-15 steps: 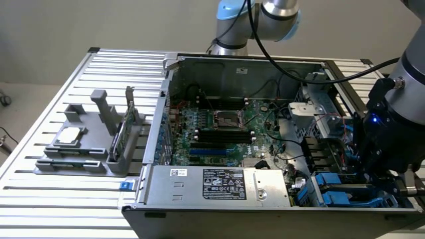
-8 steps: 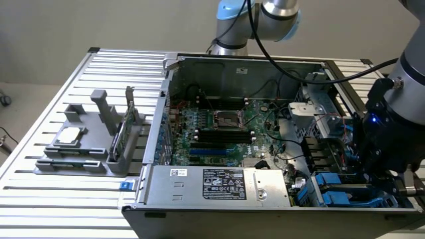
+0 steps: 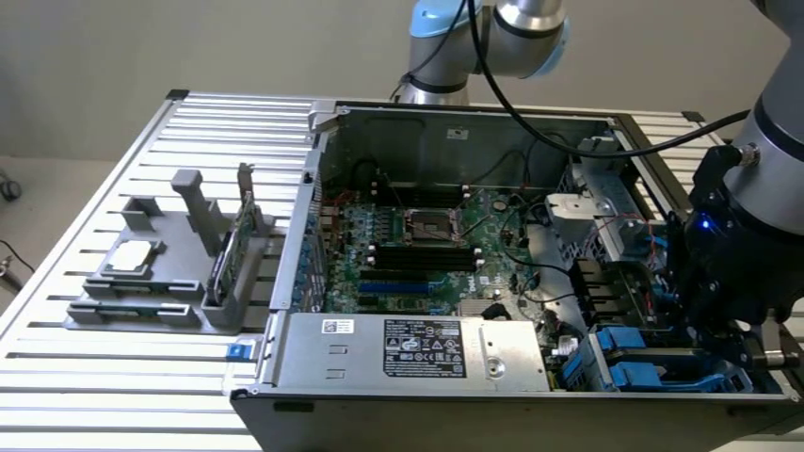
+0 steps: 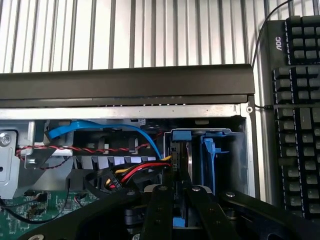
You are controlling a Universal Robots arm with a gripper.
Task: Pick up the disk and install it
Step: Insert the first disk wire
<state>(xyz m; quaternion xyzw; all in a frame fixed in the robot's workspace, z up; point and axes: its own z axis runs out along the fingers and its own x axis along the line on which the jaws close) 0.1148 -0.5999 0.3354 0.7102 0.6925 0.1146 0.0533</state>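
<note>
Wrist view first, since that's where we get the good look: the tool is nearly closed, its 2 dark fingers pinched in on the disk, which we see edge-on with a bit of its blue frame poking out between them. So we'd call it clenched on the disk, not empty.

The relation that matters: the disk stands on edge with its long axis running straight away from the tool, pointed into the blue drive bay right in front of it. It sits just beside the blue bay wall, and we can't tell if it's touching the rails or just lined up with them. Red, yellow and black cables crowd in just beside the disk.

In the exterior view the arm is down in the near corner of the open PC case, on that view's right, above the blue drive carriers. The grey parts holder on the tabletop sits well apart on that view's left.
</note>
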